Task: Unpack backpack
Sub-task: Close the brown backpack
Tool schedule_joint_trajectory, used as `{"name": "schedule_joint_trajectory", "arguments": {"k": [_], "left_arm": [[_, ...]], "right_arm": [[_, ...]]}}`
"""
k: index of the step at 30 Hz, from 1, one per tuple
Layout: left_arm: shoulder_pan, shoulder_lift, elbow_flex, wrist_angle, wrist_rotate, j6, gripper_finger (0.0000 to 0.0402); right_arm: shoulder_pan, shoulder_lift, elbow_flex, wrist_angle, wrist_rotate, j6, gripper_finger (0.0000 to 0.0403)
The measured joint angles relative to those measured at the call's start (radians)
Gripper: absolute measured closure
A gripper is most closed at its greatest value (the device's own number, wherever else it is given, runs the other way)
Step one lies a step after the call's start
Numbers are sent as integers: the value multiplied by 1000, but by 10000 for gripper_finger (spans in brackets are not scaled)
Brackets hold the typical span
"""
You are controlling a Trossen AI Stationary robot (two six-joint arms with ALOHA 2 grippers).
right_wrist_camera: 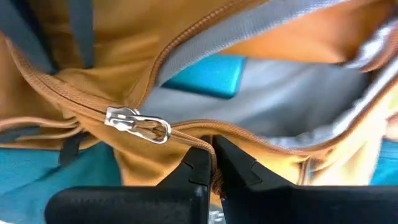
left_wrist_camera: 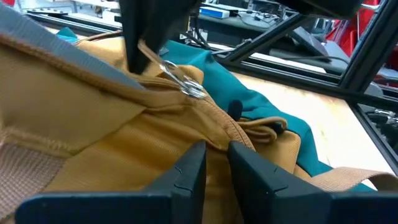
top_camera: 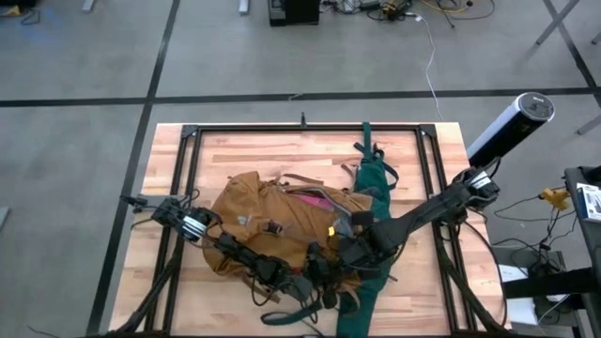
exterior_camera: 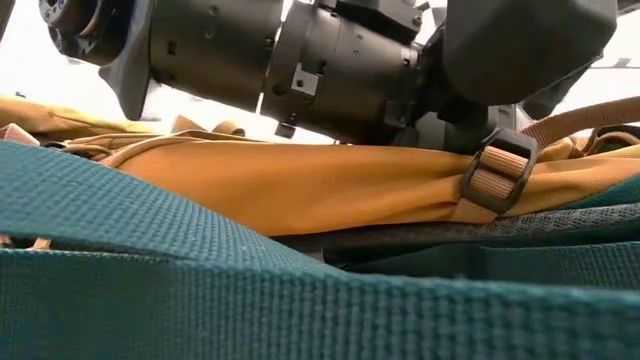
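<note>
You've got the backpack (top_camera: pixel 272 221) lying mid-table, long axis across it, opening toward the right gripper (right_wrist_camera: pixel 213 163). That gripper's clenched on the tan zip-pull cord, w/ the silver zipper pull (right_wrist_camera: pixel 138 125) just beside its tips. Past the edge the mouth gapes: grey lining and a blue item (right_wrist_camera: pixel 208 76) inside. Right arm reaches in low from the table's right side. Left gripper (left_wrist_camera: pixel 216 163) pinches the tan fabric, jaws nearly shut, arm low along the near edge. Both are at the seam; right's nearer the opening.

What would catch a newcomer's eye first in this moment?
The mustard backpack sprawls mid-table with both grippers at its front edge. The right gripper is shut on the tan cord of the silver zipper pull; a blue item shows inside against grey lining.
</note>
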Motion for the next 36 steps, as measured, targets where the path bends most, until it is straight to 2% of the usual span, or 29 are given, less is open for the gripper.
{"name": "schedule_joint_trajectory", "arguments": {"k": [8, 11, 15, 19, 23, 26, 28, 30, 33, 36], "left_arm": [[-11, -3, 1, -35, -1, -31, 340], [-15, -30, 1, -108, 19, -50, 340], [-19, -120, -3, -340, 29, -78, 340], [-28, -255, -9, -693, 22, -42, 340], [-42, -417, -76, -983, 8, -17, 339], [-42, -580, -194, -1038, -21, -40, 339], [-46, -691, -288, -1006, -67, -85, 339], [-47, -788, -383, -876, -117, -107, 339], [-48, -865, -521, -437, -137, 22, 339], [-46, -825, -601, -3, -108, 187, 342]], "right_arm": [[-109, -64, -27, -59, 136, -111, 403], [-164, -103, -62, -67, 182, -144, 403], [-236, -165, -103, -53, 136, -139, 403], [-235, -218, -139, -5, 77, -86, 403], [-172, -235, -166, 100, -11, 19, 403], [-96, -226, -191, 232, -50, 80, 403], [-46, -210, -213, 332, -73, 139, 403], [-6, -184, -235, 462, -105, 175, 403], [32, -138, -246, 596, -148, 207, 403], [36, -92, -246, 638, -165, 214, 403]]}}
